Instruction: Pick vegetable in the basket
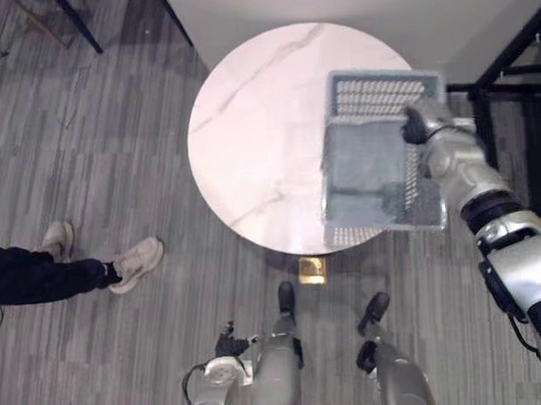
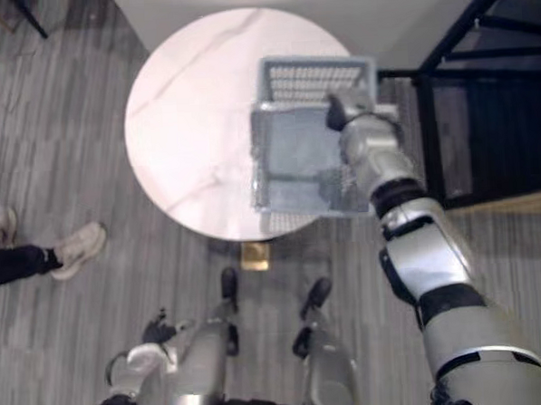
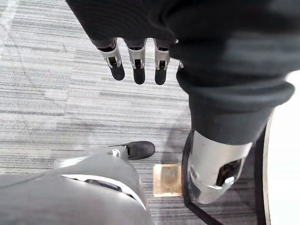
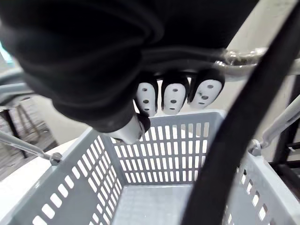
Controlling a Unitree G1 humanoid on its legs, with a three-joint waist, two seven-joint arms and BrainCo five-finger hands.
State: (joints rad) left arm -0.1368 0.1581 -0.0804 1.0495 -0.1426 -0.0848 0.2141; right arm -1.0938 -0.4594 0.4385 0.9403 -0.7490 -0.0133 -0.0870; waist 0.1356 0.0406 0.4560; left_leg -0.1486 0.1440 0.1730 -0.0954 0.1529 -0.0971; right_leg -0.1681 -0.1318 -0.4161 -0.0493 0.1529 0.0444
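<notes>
So the grey plastic basket [image 1: 369,175] is over the right side of the round white tabletop [image 1: 249,140]. Its near end sticks out past the tabletop's near-right edge. I honestly can't tell whether its bottom touches the tabletop or hangs just above it.

The right hand [image 1: 419,122] is at the basket's right rim, toward the far end. In its own wrist view the fingers [image 4: 173,98] are curled in tight, with the thumb tucked under them, and a silver wire handle [image 4: 243,57] runs in between. So that hand is clamped on the basket's handle. Straight below the fingers you look down into the basket, at slotted walls and a plain grey floor.

The left hand [image 3: 136,65] hangs low by the robot's side, well away from the tabletop. Its fingers are straight and loose and hold nothing.

Other stuff around:
- A person stands off to the left on the striped grey floor [image 1: 87,158], with dark trouser legs and light shoes [image 1: 137,262] (well clear of the tabletop).
- A small square tan plate [image 1: 311,269] lies on the floor just under the tabletop's near edge.
- A black metal frame [image 1: 517,53] stands right beside the tabletop's right edge. It's close behind the right hand and the basket, and it's the tightest thing near that arm.
</notes>
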